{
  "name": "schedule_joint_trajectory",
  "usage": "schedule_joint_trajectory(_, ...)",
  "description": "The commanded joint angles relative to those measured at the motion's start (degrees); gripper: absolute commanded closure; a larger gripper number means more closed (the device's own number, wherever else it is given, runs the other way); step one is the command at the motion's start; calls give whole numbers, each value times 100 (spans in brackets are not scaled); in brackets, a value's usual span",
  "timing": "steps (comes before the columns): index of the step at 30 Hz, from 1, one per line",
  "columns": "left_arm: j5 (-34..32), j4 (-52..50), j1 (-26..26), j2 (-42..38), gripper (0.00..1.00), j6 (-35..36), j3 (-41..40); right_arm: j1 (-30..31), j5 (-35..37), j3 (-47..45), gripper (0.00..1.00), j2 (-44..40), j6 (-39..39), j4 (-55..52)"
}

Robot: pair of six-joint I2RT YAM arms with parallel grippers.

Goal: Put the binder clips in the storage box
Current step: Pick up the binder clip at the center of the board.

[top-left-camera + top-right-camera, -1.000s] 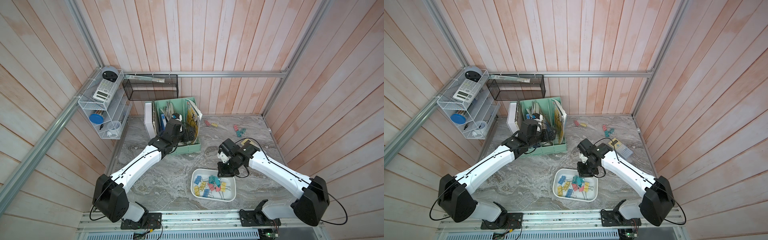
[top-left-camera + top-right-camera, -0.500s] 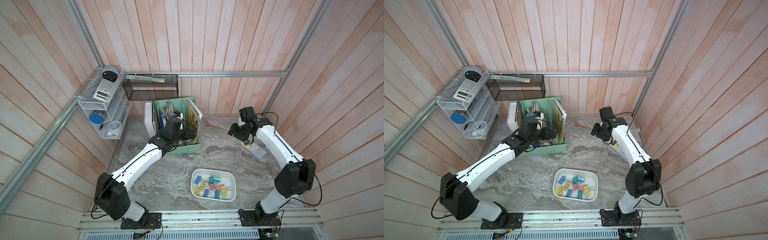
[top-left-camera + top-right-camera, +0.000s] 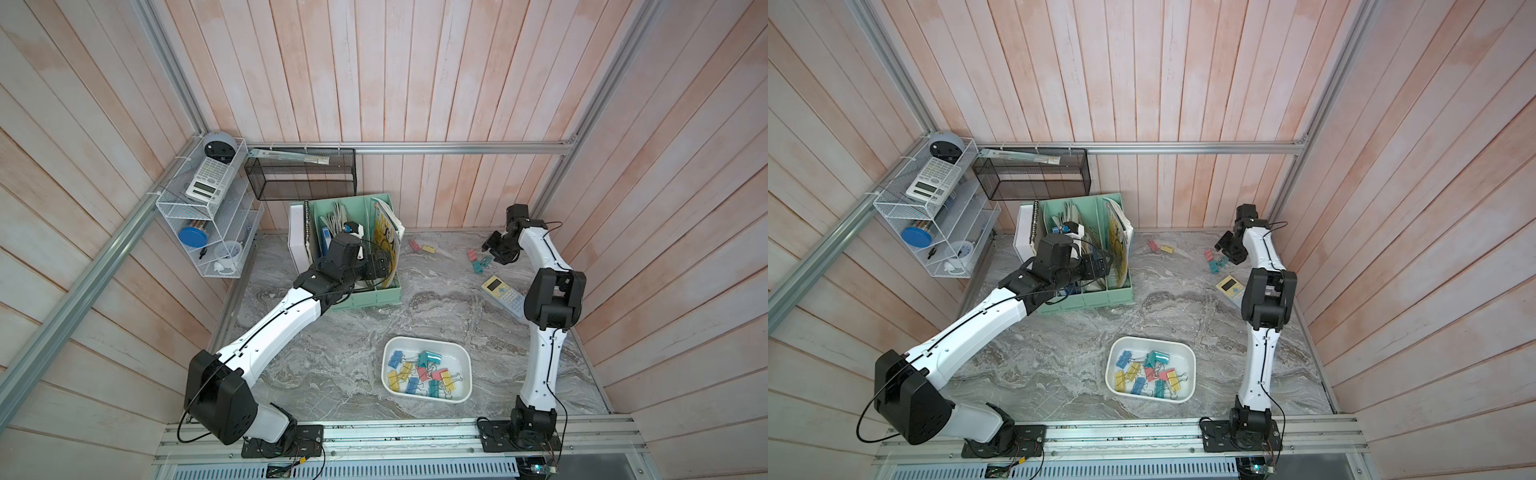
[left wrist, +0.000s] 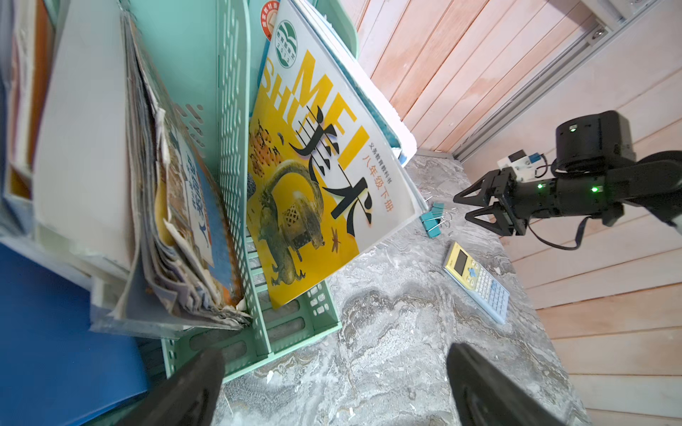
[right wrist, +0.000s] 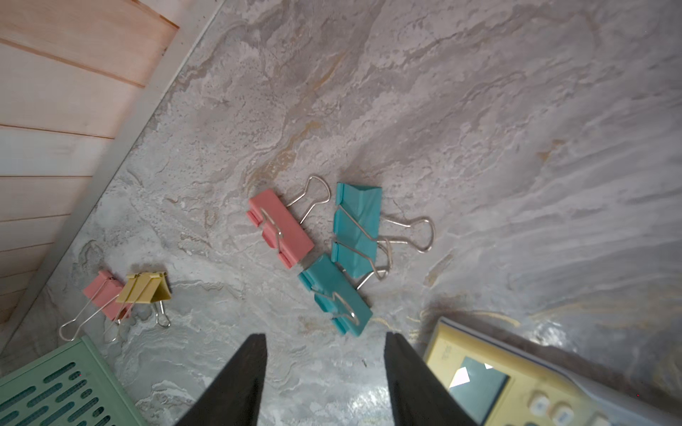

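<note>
Three clips (image 5: 280,232) grouped beside calculator (image 5: 479,376); teal clip (image 5: 336,295) nearest calculator lined up ahead of right gripper (image 5: 324,341), jaws parted, empty.

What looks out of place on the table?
Five binder clips lie loose outside the storage box: a pink one and two teal ones near the open right gripper, and a pink-yellow pair by the file holder.
</note>
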Motion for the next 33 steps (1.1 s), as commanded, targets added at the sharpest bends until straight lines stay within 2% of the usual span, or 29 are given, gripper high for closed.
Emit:
schedule_joint_trajectory(1, -135, -99, 30, -105, 0, 73, 64, 11, -369, 516, 44, 366, -142, -180)
schedule_joint_trajectory(6, -213, -229, 35, -123, 0, -12, 78, -83, -598, 755, 56, 657, -7, -195)
schedule_joint_trajectory(13, -415, -232, 32, -131, 0, -247, 86, -99, -772, 352, 53, 405, -183, -111)
schedule_joint_trajectory(18, -528, -177, 31, -171, 0, -448, -7, -104, -1030, -281, 59, 62, -82, 126)
schedule_joint_trajectory(22, -644, -10, 31, -327, 0, -683, -236, -105, -1081, -733, 73, -168, -122, 438)
schedule_joint_trajectory(27, -694, 198, 33, -568, 0, -803, -561, -106, -982, -667, 84, -162, -354, 416)
schedule_joint_trajectory(33, -637, -17, 35, -673, 0, -301, -512, -94, -925, -619, 100, -187, -377, 426)
